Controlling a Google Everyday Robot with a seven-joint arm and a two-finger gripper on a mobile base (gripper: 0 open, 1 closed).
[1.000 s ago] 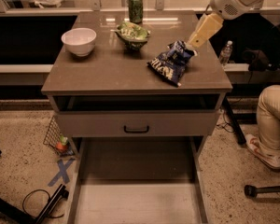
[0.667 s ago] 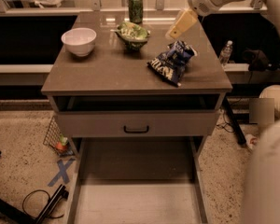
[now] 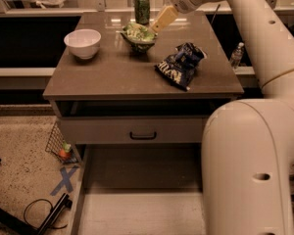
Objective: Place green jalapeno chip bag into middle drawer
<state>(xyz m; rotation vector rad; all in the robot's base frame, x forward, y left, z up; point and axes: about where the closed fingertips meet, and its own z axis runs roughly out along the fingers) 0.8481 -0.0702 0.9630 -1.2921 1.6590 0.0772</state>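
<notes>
The green jalapeno chip bag (image 3: pixel 137 35) lies crumpled at the back middle of the tabletop, just in front of a green soda can (image 3: pixel 142 7). My gripper (image 3: pixel 158 25) hangs at the bag's right edge, slanting down toward it, close to it or touching it. The middle drawer (image 3: pixel 137 212) is pulled far out below the table, and its pale floor is bare. My arm fills the right side of the view and hides the drawer's right part.
A dark blue chip bag (image 3: pixel 181 65) lies on the right of the tabletop (image 3: pixel 112 77). A white bowl (image 3: pixel 82 42) stands at the left. A drawer front with a black handle (image 3: pixel 143 135) sits under the top. A wire basket (image 3: pixel 59 146) and a cable (image 3: pixel 39 212) lie on the floor to the left.
My gripper has swung left from above the dark blue bag to the green bag's right edge. My arm now covers much of the right side of the view.
</notes>
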